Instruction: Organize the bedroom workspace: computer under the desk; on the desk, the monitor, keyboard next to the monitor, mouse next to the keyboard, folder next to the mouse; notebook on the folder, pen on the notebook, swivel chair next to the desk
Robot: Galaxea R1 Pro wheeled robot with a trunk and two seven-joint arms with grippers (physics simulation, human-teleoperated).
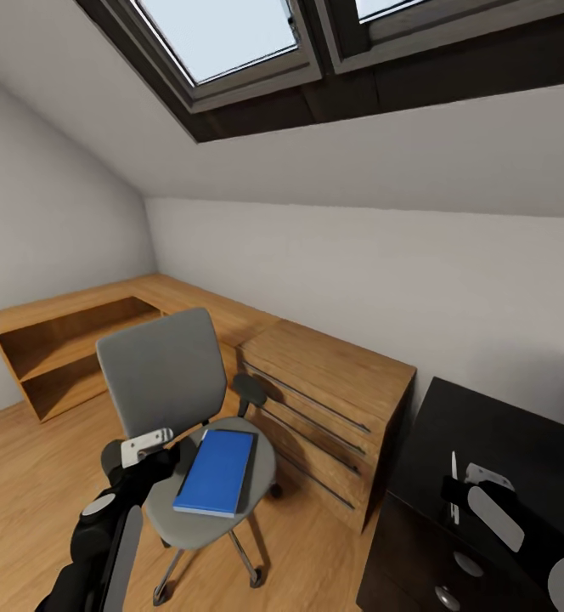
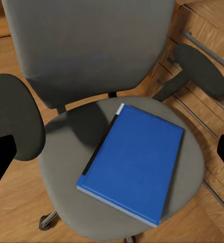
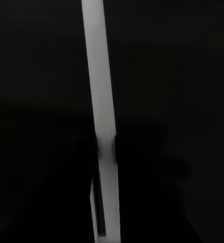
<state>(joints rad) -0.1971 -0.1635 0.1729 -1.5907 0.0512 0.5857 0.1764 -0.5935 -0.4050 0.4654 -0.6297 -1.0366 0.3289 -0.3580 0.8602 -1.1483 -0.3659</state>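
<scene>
Left gripper hung apart above the folder on the swivel chair; next, descend and clamp.

Swivel chair base partly hidden under seat. Bench cut off at frame edge. Right gripper fingers dark but closed on the pen; pen cut off both ends.

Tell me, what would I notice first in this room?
The bright blue folder lying flat on the seat of the grey swivel chair, with the robot's left hand hovering just beside it. Next, the big skylight windows in the sloped ceiling. At the lower right, a thin pale pen is held in the robot's right hand above the glossy black desk.
</scene>
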